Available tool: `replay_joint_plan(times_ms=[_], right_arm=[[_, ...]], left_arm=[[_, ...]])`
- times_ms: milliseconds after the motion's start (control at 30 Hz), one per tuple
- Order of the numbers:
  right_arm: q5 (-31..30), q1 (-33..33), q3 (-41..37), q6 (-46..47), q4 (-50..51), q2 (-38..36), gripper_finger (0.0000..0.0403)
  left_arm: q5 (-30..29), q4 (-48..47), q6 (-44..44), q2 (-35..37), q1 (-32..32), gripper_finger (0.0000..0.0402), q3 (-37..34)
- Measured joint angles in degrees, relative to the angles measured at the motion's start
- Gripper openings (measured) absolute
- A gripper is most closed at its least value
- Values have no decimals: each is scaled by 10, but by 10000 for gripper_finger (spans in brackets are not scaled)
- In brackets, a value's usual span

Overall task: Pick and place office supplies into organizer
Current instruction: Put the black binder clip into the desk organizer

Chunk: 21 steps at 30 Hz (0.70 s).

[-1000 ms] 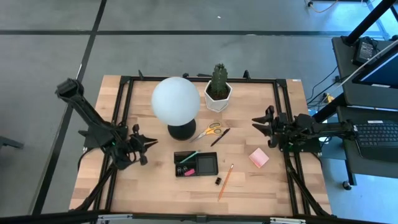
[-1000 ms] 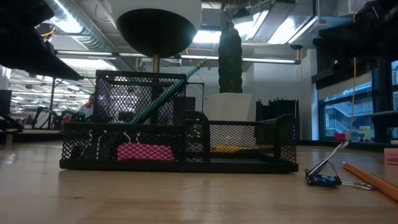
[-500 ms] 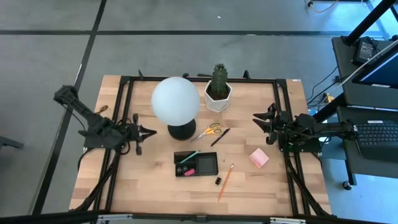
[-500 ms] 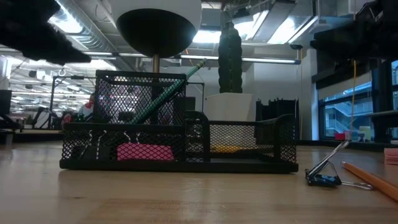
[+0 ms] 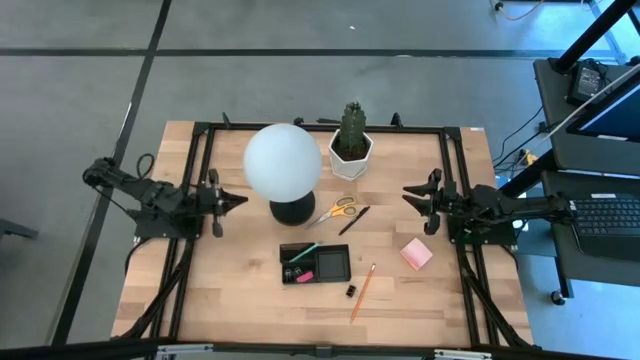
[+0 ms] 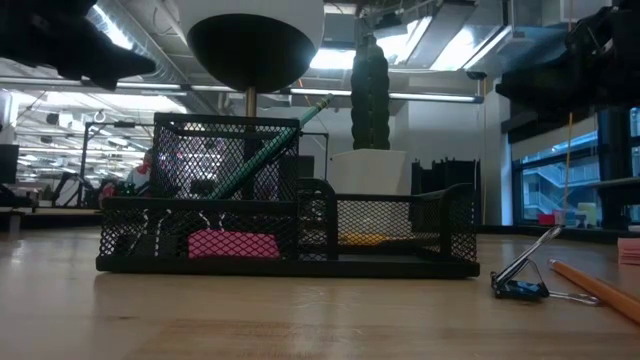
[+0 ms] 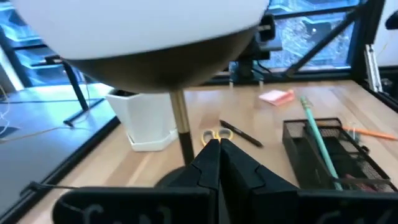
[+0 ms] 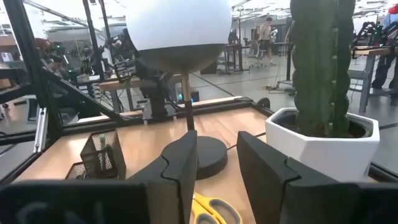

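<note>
**Two arms parked at the desk's sides, nothing in either claw**

Four views, taken in turn. From above, the desk [image 5: 240,310] carries the organizer [image 5: 315,264] near the middle of its front half, with a green pencil [image 5: 303,253] and a pink eraser [image 5: 304,276] inside it. Loose on the wood: yellow-handled scissors [image 5: 337,209] and a black pen [image 5: 354,220] beside the lamp base [image 5: 292,211], a pink sticky-note pad [image 5: 416,254] toward the right edge, an orange pencil [image 5: 363,291] and a binder clip [image 5: 351,291] near the front edge. The left gripper [image 5: 237,199] sits at the left edge, the right gripper [image 5: 408,193] at the right edge, both well apart from every item.

The low view adds what the overhead cannot: the organizer [image 6: 288,230] is black mesh with a taller cup at one end, and the green pencil [image 6: 270,145] leans tilted out of that cup. The eraser [image 6: 232,244] lies flat in the low part. The binder clip [image 6: 524,280] and the orange pencil [image 6: 595,285] rest beside each other.

The left wrist view settles its claw: the left gripper [image 7: 218,144] has its fingers pressed together on nothing, pointing toward the scissors [image 7: 214,134].

The right wrist view shows the right gripper [image 8: 216,162] with a clear gap between its fingers, empty, facing the globe lamp [image 8: 178,28] and the cactus pot [image 8: 323,149].
</note>
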<state>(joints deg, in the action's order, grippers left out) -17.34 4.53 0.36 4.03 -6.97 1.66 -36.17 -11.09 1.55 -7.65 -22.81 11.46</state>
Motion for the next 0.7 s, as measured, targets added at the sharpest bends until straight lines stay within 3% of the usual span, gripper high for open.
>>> replay_joint_plan(times_ms=[367,533,700], right_arm=[[-1,0,0,-61,-1,1,119],[-12,0,0,-148,-3,1,119],[-11,0,0,-167,-6,1,119]], left_arm=[[82,-4,24,37,85,3,-3],[103,39,45,52,126,3,-48],[139,52,20,66,158,3,-80]])
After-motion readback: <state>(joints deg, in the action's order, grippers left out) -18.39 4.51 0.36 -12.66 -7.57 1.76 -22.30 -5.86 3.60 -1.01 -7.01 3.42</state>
